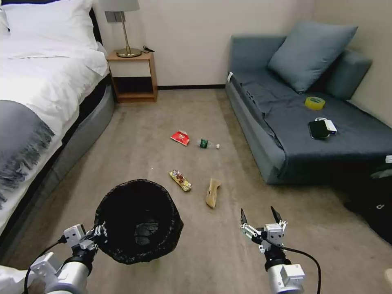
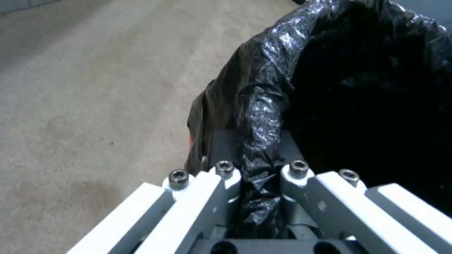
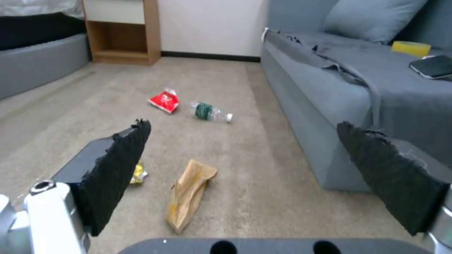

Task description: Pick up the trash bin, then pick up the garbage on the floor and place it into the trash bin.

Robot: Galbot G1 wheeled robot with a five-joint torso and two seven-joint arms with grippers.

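The trash bin (image 1: 139, 220), black and lined with a crinkled black bag, hangs off the carpet at lower left, held by its near rim. My left gripper (image 1: 97, 233) is shut on that rim (image 2: 256, 155). My right gripper (image 1: 261, 215) hovers open above the carpet at lower right, nothing between its fingers (image 3: 120, 165). The garbage lies ahead on the floor: a tan paper piece (image 1: 212, 192) (image 3: 188, 194) closest to the right gripper, a yellow-brown wrapper (image 1: 180, 180) (image 3: 137, 173), a red snack packet (image 1: 180, 137) (image 3: 165, 101) and a clear bottle with a green label (image 1: 207, 143) (image 3: 210, 112).
A grey sofa (image 1: 286, 155) runs along the right, carrying a yellow tape roll (image 1: 315, 103) and a black phone (image 1: 318, 129). The bed (image 1: 45, 98) lines the left side. A wooden nightstand (image 1: 132, 77) with a lamp stands against the far wall. Open carpet lies between them.
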